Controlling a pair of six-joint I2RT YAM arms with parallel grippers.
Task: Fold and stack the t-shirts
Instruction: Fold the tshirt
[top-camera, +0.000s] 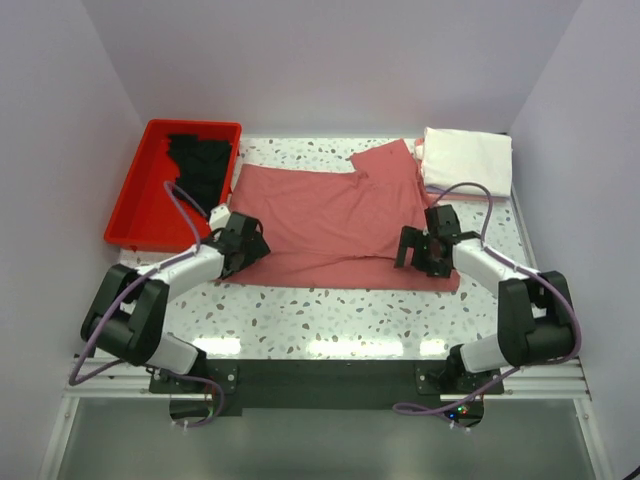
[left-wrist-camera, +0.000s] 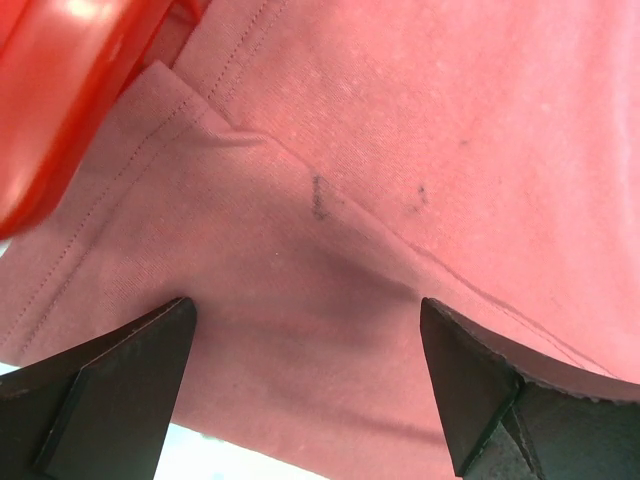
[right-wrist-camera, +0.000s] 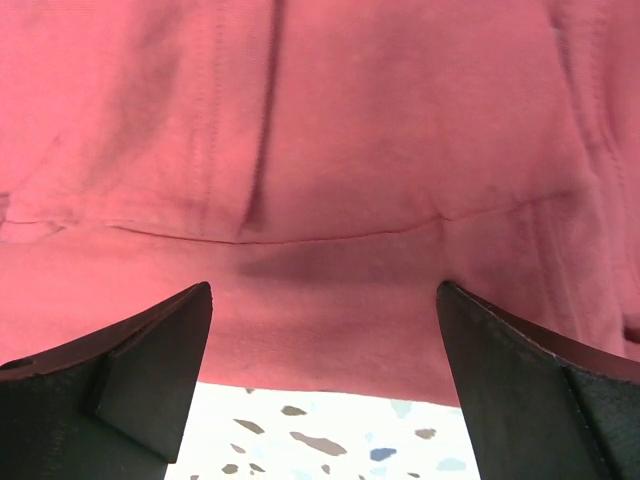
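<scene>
My left gripper and right gripper are spread, pinching nothing, at the near corners of the rose shirt, which lies flat mid-table. I judge its folding barely begun. A white shirt lies folded far right, and a black shirt is in the tray, far left.

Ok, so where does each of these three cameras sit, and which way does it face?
Top external: fixed above and behind the arms, looking down at the table; both arms show, left pincer and right pincer open at the dusty-rose t-shirt.
Left wrist: on the left arm, facing the shirt beside the red tray; its fingers show.
Right wrist: on the right arm, facing the shirt's edge; its fingers show.
Shared: all see that t-shirt; top and left wrist, the tray.
</scene>
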